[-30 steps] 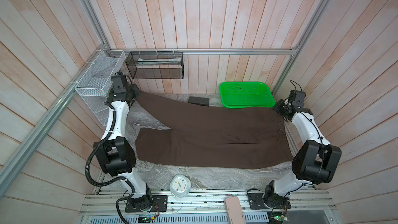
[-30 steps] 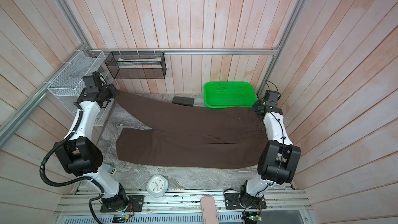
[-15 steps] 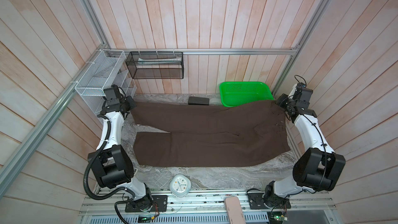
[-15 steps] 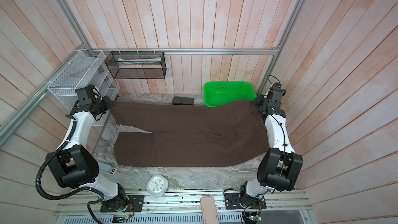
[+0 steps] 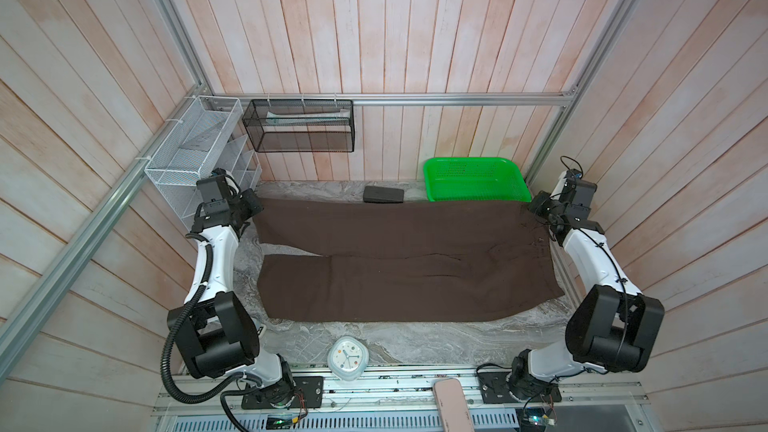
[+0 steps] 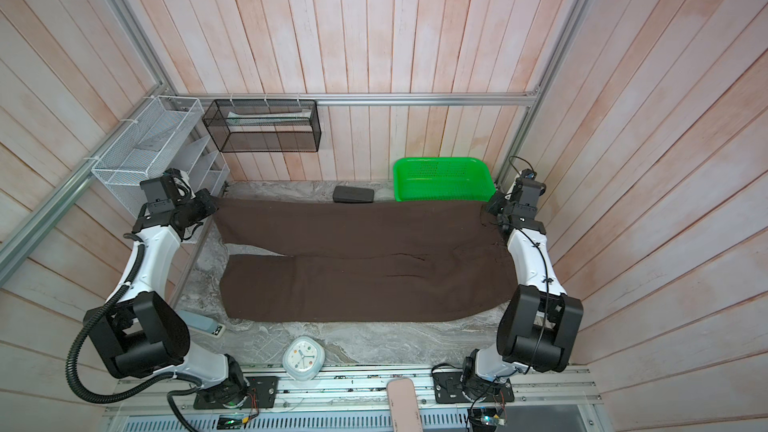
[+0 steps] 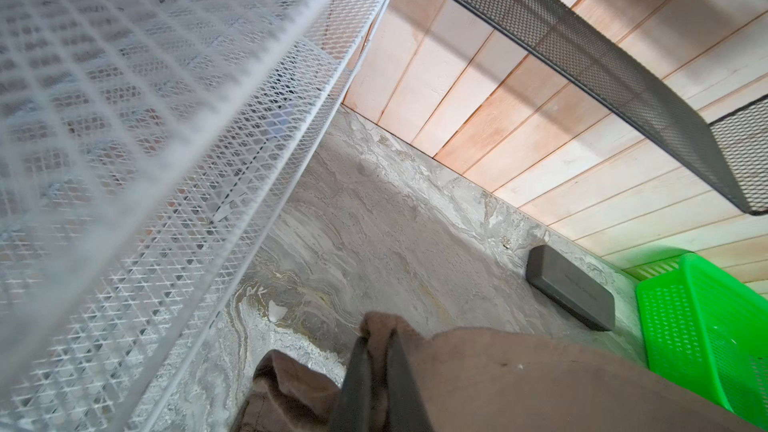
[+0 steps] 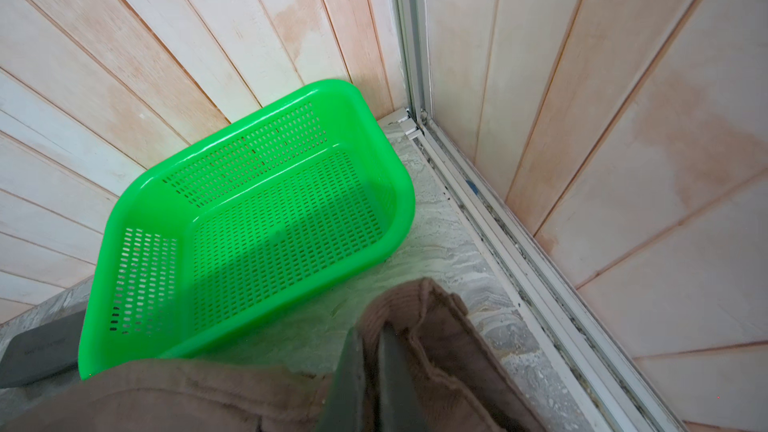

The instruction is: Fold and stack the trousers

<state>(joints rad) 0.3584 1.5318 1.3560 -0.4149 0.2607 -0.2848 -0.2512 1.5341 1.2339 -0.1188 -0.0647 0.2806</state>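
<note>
Symmetrically extended rearward — left claw, right claw, each pinching trousers edge

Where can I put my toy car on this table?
Best spot: the bare table strip between the trousers and the clock. A thinner strip lies behind the trousers, from the white rack to the grey case. The middle and the green basket corner are crowded.

Setting: robotics lab test cell, dressed like a home corner. Evidence: aluminium frame around plank walls; left arm and right arm bolted to a slotted base rail, cabling exposed; marble-print tabletop, alarm clock, white wire rack.
</note>
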